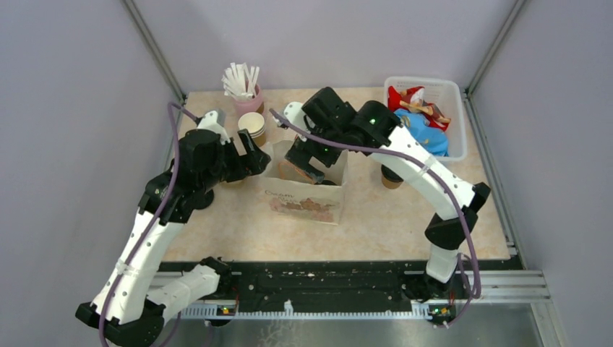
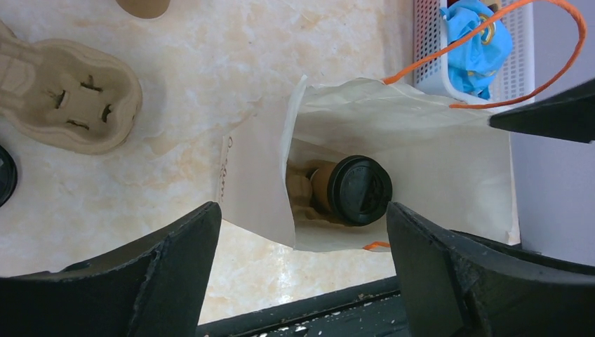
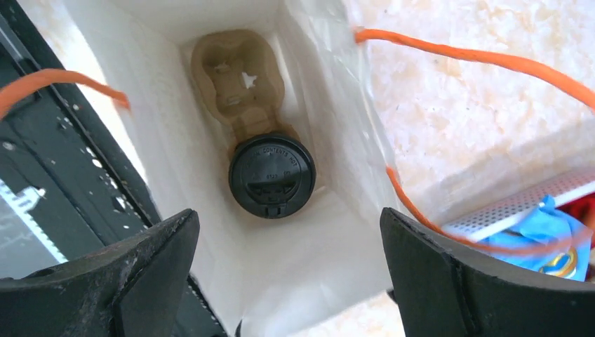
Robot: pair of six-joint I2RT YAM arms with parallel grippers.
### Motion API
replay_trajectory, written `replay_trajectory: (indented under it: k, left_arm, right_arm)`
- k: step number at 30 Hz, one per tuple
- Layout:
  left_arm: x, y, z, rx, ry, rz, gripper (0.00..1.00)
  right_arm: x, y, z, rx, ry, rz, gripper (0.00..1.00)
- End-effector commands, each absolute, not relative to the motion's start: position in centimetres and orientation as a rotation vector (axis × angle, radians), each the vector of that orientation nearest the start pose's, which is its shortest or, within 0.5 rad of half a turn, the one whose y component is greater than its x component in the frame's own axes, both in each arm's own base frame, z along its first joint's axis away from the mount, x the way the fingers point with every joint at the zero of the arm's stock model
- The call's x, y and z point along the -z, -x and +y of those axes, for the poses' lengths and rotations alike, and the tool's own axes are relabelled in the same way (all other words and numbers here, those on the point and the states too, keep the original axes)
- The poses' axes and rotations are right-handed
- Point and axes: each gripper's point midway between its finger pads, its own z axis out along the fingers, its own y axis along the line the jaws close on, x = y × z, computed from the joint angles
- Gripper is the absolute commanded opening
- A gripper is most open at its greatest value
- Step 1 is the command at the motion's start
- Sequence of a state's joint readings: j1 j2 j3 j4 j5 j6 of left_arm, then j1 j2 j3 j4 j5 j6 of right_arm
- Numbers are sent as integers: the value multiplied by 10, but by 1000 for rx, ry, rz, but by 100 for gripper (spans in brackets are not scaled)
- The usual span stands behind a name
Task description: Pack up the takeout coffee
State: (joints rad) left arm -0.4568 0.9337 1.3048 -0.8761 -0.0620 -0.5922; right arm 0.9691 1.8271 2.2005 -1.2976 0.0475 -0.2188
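**Left pincer** (image 2: 302,214): sits at the left edge of the white paper bag (image 1: 307,199), left of centre in the overhead view. Its fingers (image 2: 175,267) stand wide apart with nothing between them. The left wrist view looks past them into the bag mouth.

**Beige moulded-pulp cup carrier** (image 2: 67,95): lies on the marbled worktop (image 1: 376,217) at the upper left of the left wrist view, apart from the bag.

**Pink cup of white straws** (image 1: 249,101) and **stack of lidless brown cups** (image 1: 252,126): stand at the upper centre-left of the overhead view, behind the bag's left corner.

**Bag interior:** the bag stands upright with its mouth open, and its orange cord handles (image 3: 491,60) hang loose. A second pulp carrier (image 3: 238,77) rests on the bag floor. A brown paper cup with a round black plastic lid (image 3: 272,175) sits upright in one pocket of it.

**Right pincer** (image 3: 288,217): hangs directly above the bag mouth, pointing down. Its fingers are spread and hold nothing, and the lidded cup shows below, between them.

**Second lidded brown paper cup** (image 1: 391,181): stands on the worktop just right of the bag and outside it, partly hidden behind the right arm.

**White perforated plastic basket** (image 1: 423,79): sits at the upper right of the overhead view and contains blue and red items.
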Motion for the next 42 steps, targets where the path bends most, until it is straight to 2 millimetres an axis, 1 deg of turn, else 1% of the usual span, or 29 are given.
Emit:
replay_trajectory:
  k: [1,4,6,8,10,11,12,13,14,16,17,18,20,22,24,25,26,28,29,30,31,34,37,42]
  left_arm:
    - [-330,-237,-136,633,206,2093,93]
    - [-334,-232,-127,605,264,2096,90]
    - [-331,-226,-115,549,306,2118,88]
    - [-323,-219,-98,447,372,2159,86]
    - [-313,-211,-82,352,423,2194,84]
    - [-307,-208,-76,311,442,2211,83]
    - [-301,-207,-72,284,453,2224,80]
    - [-293,-206,-71,267,454,2243,76]
    - [-284,-206,-71,252,465,2265,72]
    - [-261,-207,-74,246,473,2312,70]
    - [-247,-209,-78,256,465,2346,70]
    - [-239,-211,-82,282,457,2364,69]
    - [-225,-216,-93,352,437,2406,65]
    - [-210,-222,-95,369,444,2434,55]
    - [-199,-226,-100,400,426,2470,48]
    - [-196,-229,-102,401,419,2483,47]
    - [-193,-230,-100,381,427,2498,47]
    - [-185,-234,-95,347,431,2515,42]
    - [-179,-236,-94,352,435,2523,38]
    - [-174,-236,-97,383,434,2531,36]
    - [-168,-237,-100,411,427,2541,35]
    - [-151,-237,-103,429,433,2568,34]
    - [-141,-241,-111,490,423,2575,34]
    - [-121,-245,-117,498,423,2645,34]
  right_arm:
    - [-359,-229,306,-325,1151,2054,99]
    - [-403,-226,289,-374,954,2013,99]
    - [-428,-222,270,-402,777,1998,99]
    - [-438,-216,246,-411,614,2010,99]
    - [-435,-204,218,-427,466,2036,99]
    - [-423,-199,208,-427,412,2065,99]
    - [-410,-193,201,-442,377,2094,99]
    - [-380,-186,198,-434,367,2165,99]
    - [-361,-179,193,-453,311,2216,99]
    - [-322,-164,186,-479,238,2324,99]
    - [-304,-155,187,-514,227,2376,99]
    - [-284,-148,190,-547,217,2425,99]
    - [-250,-134,199,-634,193,2500,98]
    - [-226,-130,216,-764,152,2513,95]
    - [-199,-127,226,-851,64,2543,91]
    - [-186,-126,230,-887,13,2561,88]
    - [-176,-126,234,-932,-44,2570,85]
    - [-158,-125,242,-1022,-163,2579,72]
    - [-150,-125,246,-1065,-225,2581,67]
    - [-143,-125,251,-1110,-269,2579,63]
    - [-132,-124,254,-1142,-331,2589,57]
    - [-115,-126,261,-1193,-394,2586,56]
    - [-101,-133,265,-1167,-428,2596,55]
    - [-87,-146,276,-1153,-499,2610,53]
